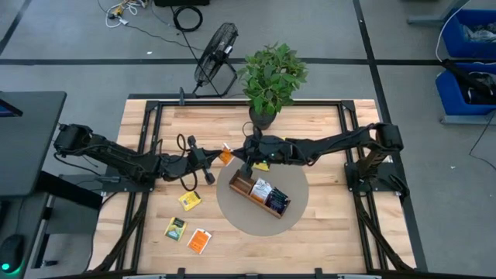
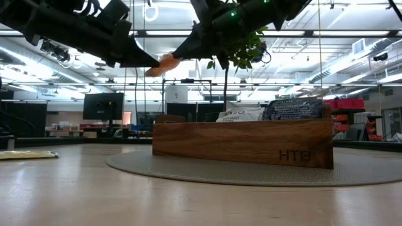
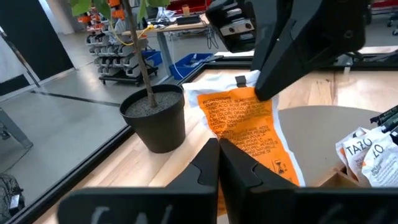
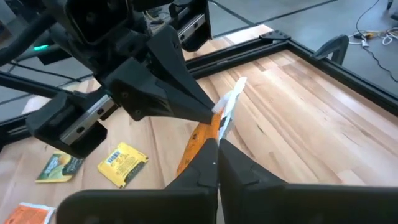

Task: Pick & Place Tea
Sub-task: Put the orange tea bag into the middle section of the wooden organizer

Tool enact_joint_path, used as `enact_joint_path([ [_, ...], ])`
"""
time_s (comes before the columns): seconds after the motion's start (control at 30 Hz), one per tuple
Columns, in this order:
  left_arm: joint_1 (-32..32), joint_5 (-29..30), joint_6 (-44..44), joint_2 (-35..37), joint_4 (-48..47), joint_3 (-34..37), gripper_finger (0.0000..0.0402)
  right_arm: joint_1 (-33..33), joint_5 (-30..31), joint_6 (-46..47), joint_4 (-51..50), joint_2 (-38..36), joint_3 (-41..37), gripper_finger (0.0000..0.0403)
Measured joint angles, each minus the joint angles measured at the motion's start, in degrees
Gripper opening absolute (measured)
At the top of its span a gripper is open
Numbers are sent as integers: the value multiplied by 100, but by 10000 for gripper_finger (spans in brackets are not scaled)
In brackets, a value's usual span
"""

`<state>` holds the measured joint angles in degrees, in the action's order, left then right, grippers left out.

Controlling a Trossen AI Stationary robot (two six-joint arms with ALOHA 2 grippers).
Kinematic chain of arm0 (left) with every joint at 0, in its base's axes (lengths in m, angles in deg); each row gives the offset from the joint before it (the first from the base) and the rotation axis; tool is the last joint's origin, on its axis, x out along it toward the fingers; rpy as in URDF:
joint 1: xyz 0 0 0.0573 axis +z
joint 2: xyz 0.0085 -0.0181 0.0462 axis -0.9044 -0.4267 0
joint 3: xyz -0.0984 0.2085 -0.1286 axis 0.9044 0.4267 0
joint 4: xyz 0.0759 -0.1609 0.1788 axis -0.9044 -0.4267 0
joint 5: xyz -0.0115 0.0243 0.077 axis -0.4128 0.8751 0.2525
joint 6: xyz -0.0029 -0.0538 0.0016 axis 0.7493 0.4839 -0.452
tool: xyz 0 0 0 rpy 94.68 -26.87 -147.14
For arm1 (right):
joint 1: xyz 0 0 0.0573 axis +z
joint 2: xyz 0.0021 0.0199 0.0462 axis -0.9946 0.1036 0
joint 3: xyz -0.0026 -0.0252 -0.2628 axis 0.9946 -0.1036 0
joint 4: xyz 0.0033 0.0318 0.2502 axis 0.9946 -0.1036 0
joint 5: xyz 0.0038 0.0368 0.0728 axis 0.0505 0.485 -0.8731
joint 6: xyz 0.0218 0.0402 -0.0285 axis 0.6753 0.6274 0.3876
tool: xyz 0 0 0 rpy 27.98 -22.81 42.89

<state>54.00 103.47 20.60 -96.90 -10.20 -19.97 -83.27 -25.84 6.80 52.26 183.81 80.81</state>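
Orange sachet [image 3: 245, 124] between both pincers

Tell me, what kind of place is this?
Probably a robotics lab or workshop: a framed wooden table with two robot arms, cables across the grey floor, blue storage bins alongside, and monitors and shelving beyond.

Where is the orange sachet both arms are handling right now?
The orange sachet is in the air near mid-table, pinched between the left claw and right claw, beside the potted plant.

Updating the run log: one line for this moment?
handover | orange sachet midair | left gripper shut on it | right gripper shut on it
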Motion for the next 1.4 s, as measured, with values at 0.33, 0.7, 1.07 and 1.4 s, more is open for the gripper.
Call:
enact_joint_path([
  [0.33,-30,46,-140,0,-292,0,119,152,194,-331,-871,-442,-2,1],
  [0.7,-34,-419,351,0,-364,1,167,878,976,-281,-2159,-830,-7,0],
  [1.07,-39,-2879,915,2,216,2,149,1696,1534,39,-2759,-964,-6,0],
  [1.4,-204,-2702,1181,614,300,287,147,2253,1910,576,-3283,-962,-7,0],
])
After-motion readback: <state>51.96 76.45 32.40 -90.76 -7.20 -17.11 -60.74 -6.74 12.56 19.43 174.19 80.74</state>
